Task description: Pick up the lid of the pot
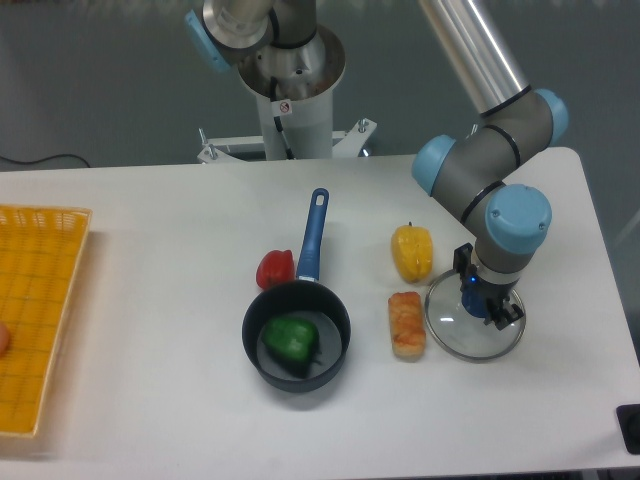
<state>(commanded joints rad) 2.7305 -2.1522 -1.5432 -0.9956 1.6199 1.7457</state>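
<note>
Blue knob (474, 304), gripper (485, 290) around it

We see the pot lid (460, 337) on the table (200, 420), just beside a brown oblong item (407, 326). Whether the gripper is grasping the knob or merely straddling it, we cannot tell.

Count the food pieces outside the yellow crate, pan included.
4: red, just behind the pan; yellow, behind and left of the lid; brown, beside the lid's left edge; green, inside the pan. Others may be hidden from this view.
</note>
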